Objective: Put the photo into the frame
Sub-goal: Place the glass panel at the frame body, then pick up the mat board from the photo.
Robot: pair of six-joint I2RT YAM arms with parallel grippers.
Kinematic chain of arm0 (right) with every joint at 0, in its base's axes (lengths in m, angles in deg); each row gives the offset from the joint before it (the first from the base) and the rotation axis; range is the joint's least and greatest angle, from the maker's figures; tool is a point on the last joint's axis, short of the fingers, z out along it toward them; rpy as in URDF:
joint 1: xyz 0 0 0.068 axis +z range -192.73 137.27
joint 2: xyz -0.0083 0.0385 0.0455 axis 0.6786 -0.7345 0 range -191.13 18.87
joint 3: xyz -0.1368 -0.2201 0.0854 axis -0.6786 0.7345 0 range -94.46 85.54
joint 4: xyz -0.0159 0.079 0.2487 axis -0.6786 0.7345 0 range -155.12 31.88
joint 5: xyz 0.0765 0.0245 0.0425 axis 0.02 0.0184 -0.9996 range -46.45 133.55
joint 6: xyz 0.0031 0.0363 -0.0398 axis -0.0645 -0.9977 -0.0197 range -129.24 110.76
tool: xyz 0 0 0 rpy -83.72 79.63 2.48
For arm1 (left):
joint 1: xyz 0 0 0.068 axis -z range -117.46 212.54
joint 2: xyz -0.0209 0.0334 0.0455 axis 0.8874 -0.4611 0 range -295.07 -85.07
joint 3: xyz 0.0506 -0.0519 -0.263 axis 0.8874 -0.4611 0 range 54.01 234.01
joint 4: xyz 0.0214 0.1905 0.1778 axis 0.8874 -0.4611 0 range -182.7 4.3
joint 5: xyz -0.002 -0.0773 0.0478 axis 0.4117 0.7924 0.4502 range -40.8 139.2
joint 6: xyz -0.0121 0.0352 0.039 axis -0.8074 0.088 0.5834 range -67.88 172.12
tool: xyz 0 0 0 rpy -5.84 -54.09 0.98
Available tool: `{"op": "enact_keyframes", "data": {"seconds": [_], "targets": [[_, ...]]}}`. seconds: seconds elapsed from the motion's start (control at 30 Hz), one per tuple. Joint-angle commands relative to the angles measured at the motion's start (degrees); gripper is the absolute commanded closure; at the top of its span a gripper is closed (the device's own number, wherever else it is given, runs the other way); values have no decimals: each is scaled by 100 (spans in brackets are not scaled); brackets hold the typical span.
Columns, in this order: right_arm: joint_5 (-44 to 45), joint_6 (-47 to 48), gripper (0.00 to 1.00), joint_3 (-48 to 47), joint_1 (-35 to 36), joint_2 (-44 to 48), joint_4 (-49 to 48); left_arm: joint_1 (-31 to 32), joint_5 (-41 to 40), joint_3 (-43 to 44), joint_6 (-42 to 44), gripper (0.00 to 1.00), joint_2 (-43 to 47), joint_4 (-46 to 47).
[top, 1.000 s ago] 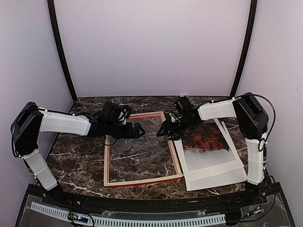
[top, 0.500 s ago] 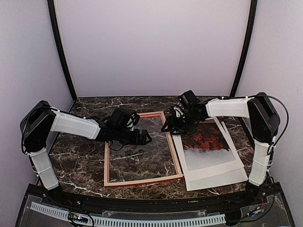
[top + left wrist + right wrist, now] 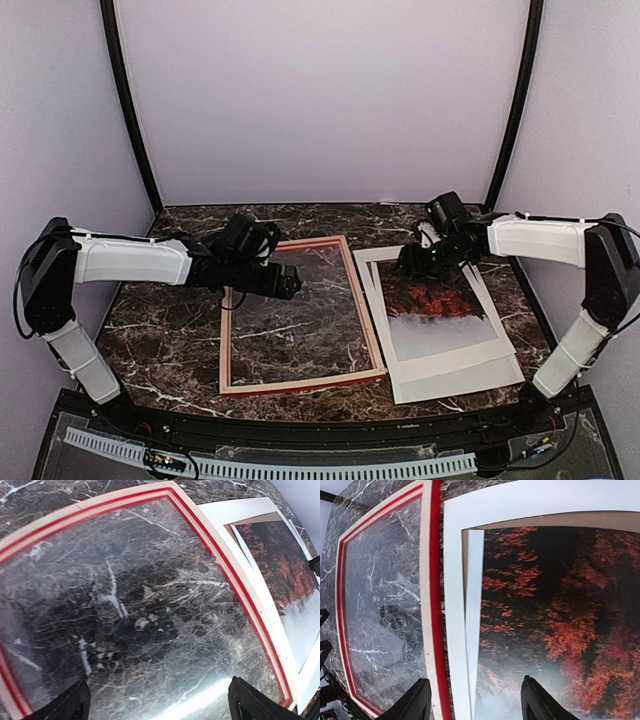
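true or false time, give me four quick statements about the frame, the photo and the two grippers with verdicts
1. The frame lies flat on the table, marble showing through its pane. True.
2. The photo sits inside the frame. False: it lies outside the frame, to its right in the top view, bordered by a white mat.
3. The left gripper is clamped on a frame rail. False: its fingers are spread and empty over the pane.
4. The right gripper is over the far end of the photo, open and holding nothing. True.
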Motion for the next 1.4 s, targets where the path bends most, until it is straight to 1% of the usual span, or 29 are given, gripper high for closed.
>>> {"op": "enact_keyframes", "data": {"seconds": [0.0,0.13,0.2,0.23,0.3,0.4,0.43,0.47,0.67,0.73,1.0,1.17,1.27,1.37], "targets": [[365,63,38,376,-187,415,-47,-162,-1045,375,608,1,391,-1480],[352,45,38,571,-203,531,-70,-566,-985,311,738,3,495,-1958],[338,42,37,637,-203,552,-104,-908,-853,193,796,6,558,-2030],[336,36,38,669,-203,556,-117,-981,-813,161,819,7,571,-2046],[297,14,38,709,-203,552,-165,-1172,-706,65,887,10,581,-2077],[225,-7,37,757,-204,505,-231,-1389,-496,28,963,18,464,-2085],[210,-9,37,761,-203,483,-236,-1423,-464,29,968,20,423,-2087],[198,-9,37,755,-203,445,-250,-1481,-417,35,966,25,334,-2091],[167,-10,37,854,-204,431,-296,-1624,-239,85,944,43,-70,-2109],[171,-1,37,872,-205,430,-298,-1644,-225,161,947,47,-195,-2140],[202,50,37,953,-210,441,-335,-1727,-412,231,939,54,-416,-2203],[336,106,37,984,-306,553,-259,-1904,-473,228,1059,62,-448,-2180],[588,204,37,943,-443,583,-71,-2032,-481,295,1181,68,-526,-2186],[931,355,37,909,-646,657,145,-2169,-617,372,1320,69,-585,-2165]]}}
